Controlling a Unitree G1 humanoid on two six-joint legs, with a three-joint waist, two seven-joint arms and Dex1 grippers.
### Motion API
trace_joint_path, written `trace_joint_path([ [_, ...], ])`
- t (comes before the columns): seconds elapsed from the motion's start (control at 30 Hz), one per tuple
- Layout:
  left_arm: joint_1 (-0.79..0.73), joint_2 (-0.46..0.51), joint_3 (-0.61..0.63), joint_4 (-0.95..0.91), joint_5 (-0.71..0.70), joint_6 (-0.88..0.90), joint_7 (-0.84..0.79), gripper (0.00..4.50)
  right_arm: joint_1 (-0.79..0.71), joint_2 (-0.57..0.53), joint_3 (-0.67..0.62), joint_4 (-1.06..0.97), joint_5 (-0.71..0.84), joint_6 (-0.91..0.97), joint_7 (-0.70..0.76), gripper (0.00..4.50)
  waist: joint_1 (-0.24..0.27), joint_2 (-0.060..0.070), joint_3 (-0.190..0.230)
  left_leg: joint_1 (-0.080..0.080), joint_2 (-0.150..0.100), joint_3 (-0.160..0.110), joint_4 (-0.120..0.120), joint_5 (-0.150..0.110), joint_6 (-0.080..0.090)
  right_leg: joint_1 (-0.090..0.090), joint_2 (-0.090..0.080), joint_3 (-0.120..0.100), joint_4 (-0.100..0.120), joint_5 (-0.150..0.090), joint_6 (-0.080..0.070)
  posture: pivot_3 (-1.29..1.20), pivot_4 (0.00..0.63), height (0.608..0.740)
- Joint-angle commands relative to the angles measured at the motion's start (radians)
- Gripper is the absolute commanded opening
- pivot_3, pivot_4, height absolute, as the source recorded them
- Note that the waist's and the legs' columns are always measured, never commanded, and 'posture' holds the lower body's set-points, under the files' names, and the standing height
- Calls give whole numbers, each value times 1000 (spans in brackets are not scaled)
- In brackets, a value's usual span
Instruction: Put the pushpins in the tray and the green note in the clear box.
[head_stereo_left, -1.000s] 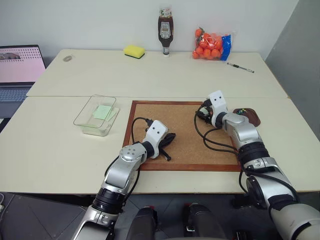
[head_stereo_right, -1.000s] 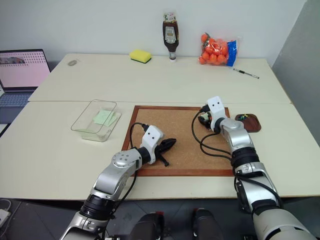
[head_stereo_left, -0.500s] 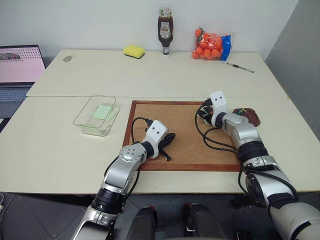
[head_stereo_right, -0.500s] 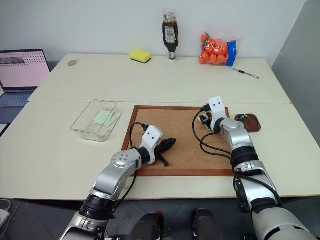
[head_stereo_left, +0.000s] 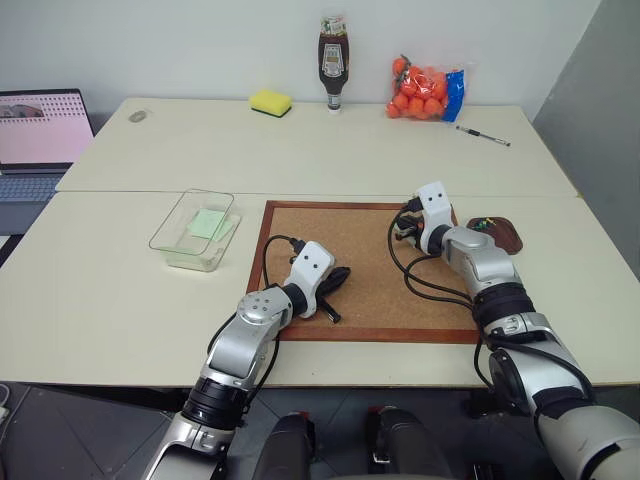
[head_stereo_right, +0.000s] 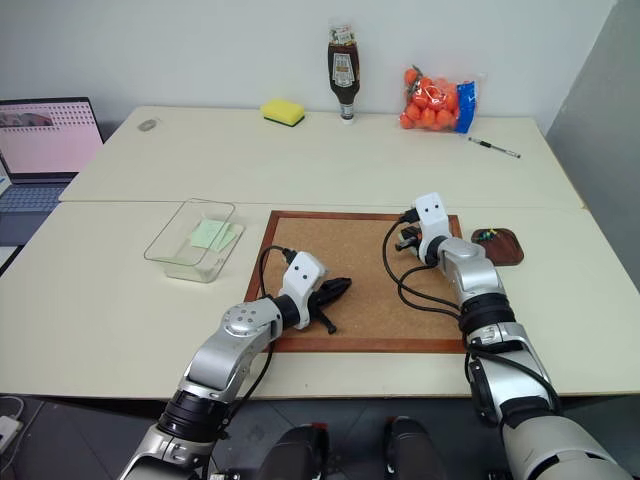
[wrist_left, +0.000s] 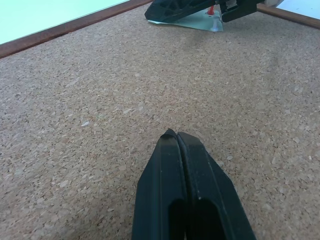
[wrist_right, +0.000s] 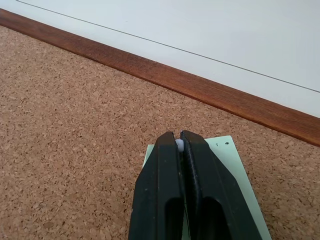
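Left gripper (wrist_left: 176, 136): two black fingers pressed together with nothing between them, resting low over the brown cork board with its reddish wood frame (head_stereo_left: 350, 250), left of frame centre in the head view.
Right gripper (wrist_right: 178, 140): black fingers closed tight, a small whitish bit showing between the tips; what it is cannot be told. It sits over a pale mint-green paper slip (wrist_right: 235, 165) lying on the cork near the board's far upper-right edge.
Red-headed pushpin (wrist_left: 212, 10): seen from the left wrist at the upper middle of that frame, standing at the slip just beside the right gripper.
Second green note (head_stereo_left: 206, 222): pale mint-green slip lying inside the clear rectangular plastic box (head_stereo_left: 172, 230), left of the cork board.
Tray (head_stereo_left: 508, 238): small dark reddish-brown shallow tray, right of the board beside the right arm, with tiny coloured specks in it.
Background, upper frame: yellow sponge (head_stereo_left: 270, 101), dark sauce bottle (head_stereo_left: 331, 60), bag of oranges (head_stereo_left: 425, 88), pen (head_stereo_left: 483, 136); laptop (head_stereo_left: 38, 130) at far left.
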Motion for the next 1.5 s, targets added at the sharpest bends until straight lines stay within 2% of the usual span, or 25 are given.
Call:
trace_joint_path([
  [0.03, 12, 2, -6, -8, 7, 8, 4, 0, 14, -12, -44, -120, 34, 17, -15, 6, 0, 0, 0, 0, 0, 0, 0, 0, 0, 0, 0, 0, 0, 0, 0, 0, 150, 740],
  [0.87, 10, -2, -8, -6, 8, 19, 13, 0, 116, -25, -95, -427, 93, 121, -79, 6, 0, 1, 0, 0, 0, 0, 0, 0, 0, -1, 0, 0, 0, 0, 0, 0, 150, 740],
  [1.07, 10, -21, -9, -9, -3, 9, 9, 0, 254, -100, -193, -650, 108, 219, -134, 6, 6, 1, 0, -2, 0, -1, 0, 0, 0, -1, 0, -1, -1, 0, 0, 0, 150, 740],
  [1.2, 13, -24, -18, -2, 3, 2, 5, 0, 347, -141, -254, -725, 112, 268, -167, 6, 6, 1, 0, -2, -1, 0, 0, 0, 0, -1, 0, 0, -2, 0, 0, 0, 150, 740],
  [1.3, 13, -20, -24, 4, 6, -1, -4, 0, 380, -169, -282, -726, 111, 279, -184, 6, 5, 1, 0, -1, -1, 0, 0, 0, 0, -1, 0, 0, -1, 0, 0, 0, 150, 740],
  [1.5, -5, -23, -31, 27, 12, -9, -13, 0, 357, -205, -294, -567, 93, 251, -211, 6, 4, 3, -1, -1, -1, 0, 0, 0, 0, 0, 1, -1, -1, 0, 0, 0, 150, 740],
])
